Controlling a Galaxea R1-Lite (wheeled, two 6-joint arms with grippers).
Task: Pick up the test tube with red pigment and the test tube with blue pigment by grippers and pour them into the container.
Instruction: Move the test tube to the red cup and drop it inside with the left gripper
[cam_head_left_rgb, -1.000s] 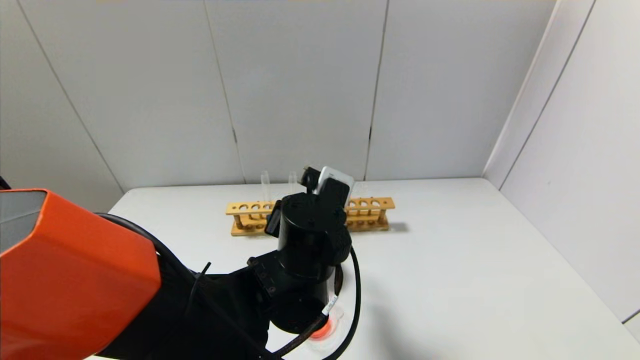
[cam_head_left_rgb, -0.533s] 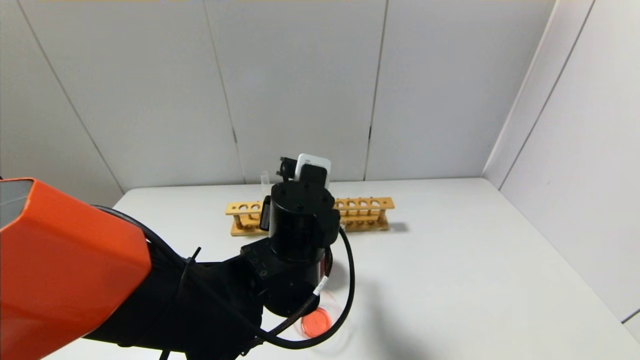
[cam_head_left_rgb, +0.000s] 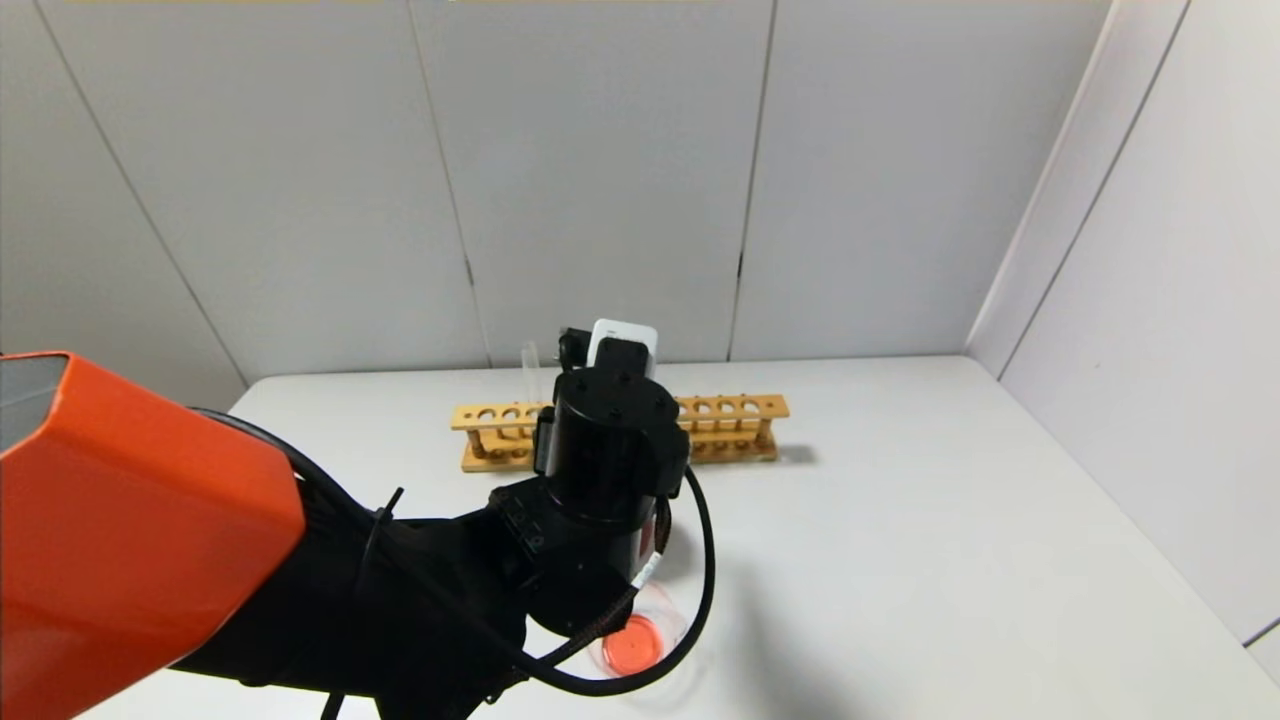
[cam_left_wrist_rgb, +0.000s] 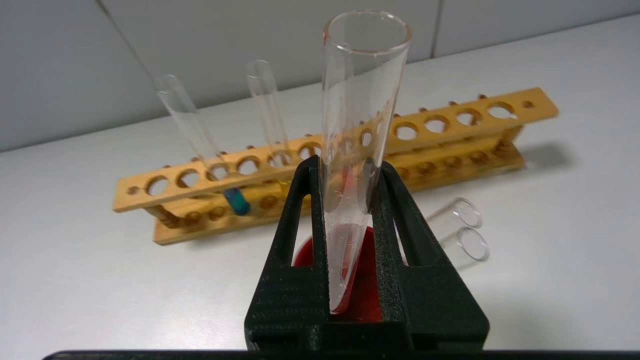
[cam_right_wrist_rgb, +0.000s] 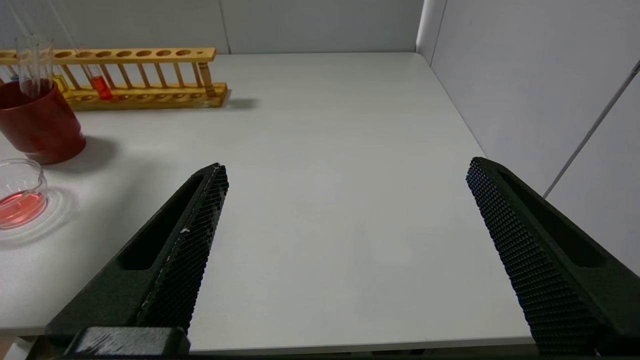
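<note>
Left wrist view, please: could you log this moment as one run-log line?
left gripper: shut on emptied test tube | red cup: below | container: red liquid | right gripper: open, idle

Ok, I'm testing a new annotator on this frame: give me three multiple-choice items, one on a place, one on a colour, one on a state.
1. Where is the tube with blue liquid?
A. in the wooden rack
B. lying on the table
C. in the red cup

2. What colour is the liquid in the glass beaker?
A. yellow
B. orange-red
C. blue

3. How is the right gripper?
A. shut on a tube
B. open and empty
C. shut on the beaker

Key:
1 A, it stands in a rack hole; the left gripper clamps a tube with red traces.
2 B, an orange-red pool shows.
3 B, its fingers are spread, nothing between.
</note>
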